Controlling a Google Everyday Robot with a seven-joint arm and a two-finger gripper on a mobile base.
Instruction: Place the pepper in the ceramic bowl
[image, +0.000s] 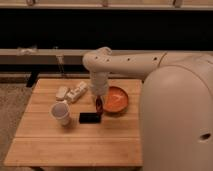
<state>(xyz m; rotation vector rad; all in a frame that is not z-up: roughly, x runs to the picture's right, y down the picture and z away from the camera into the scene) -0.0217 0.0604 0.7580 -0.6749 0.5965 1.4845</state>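
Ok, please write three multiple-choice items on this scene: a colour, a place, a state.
1. The bowl is: A orange; B blue; C white.
2. The block lies: A in the bowl; B right of the cup; C on the floor.
3. The pepper is: A in the cup; B in the bowl; C at the end effector.
A, its glaze is orange; B, it lies on the table beside the cup; C, it hangs at the end effector by the bowl's left rim.
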